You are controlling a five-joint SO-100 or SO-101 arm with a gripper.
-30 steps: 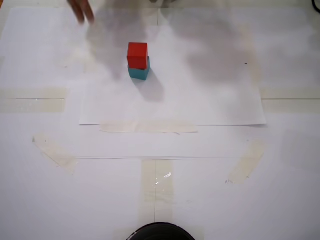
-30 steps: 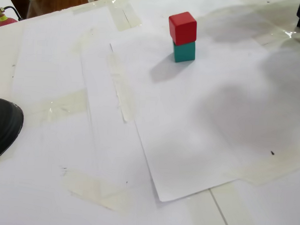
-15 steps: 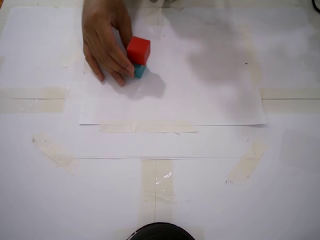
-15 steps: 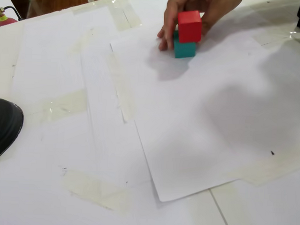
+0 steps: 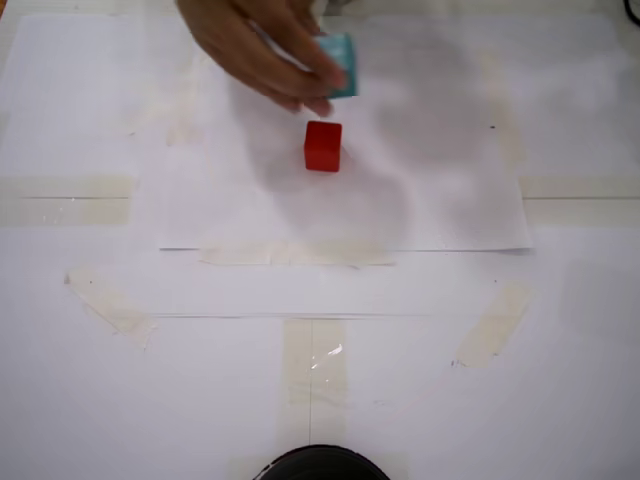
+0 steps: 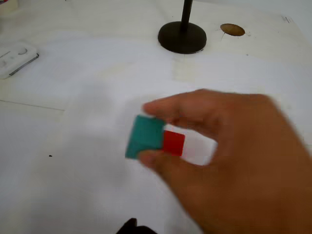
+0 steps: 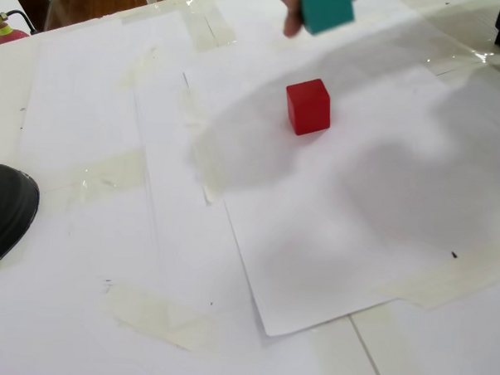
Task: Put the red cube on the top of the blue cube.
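The red cube (image 5: pixel 322 146) (image 7: pixel 308 107) rests alone on the white paper sheet (image 5: pixel 440 200). In the wrist view it (image 6: pixel 173 143) peeks out behind the blue cube. A person's hand (image 5: pixel 260 50) (image 6: pixel 234 161) pinches the blue cube (image 5: pixel 340 63) (image 6: pixel 145 137) (image 7: pixel 327 10) and holds it in the air above and just beyond the red one. Of my gripper, only a dark tip (image 6: pixel 130 225) shows at the bottom edge of the wrist view, well short of both cubes. Its jaws are hidden.
A black stand with a round foot (image 6: pixel 182 36) rises at the far side in the wrist view, with a white device (image 6: pixel 14 52) to its left. A black rounded object (image 5: pixel 320 463) (image 7: pixel 4 210) sits at the table's near edge. Tape strips (image 5: pixel 65 198) hold the paper down.
The red cube stood on the blue one a second ago. A hand came in, took the stack apart, left the red cube on the paper further right and lifted the blue cube.
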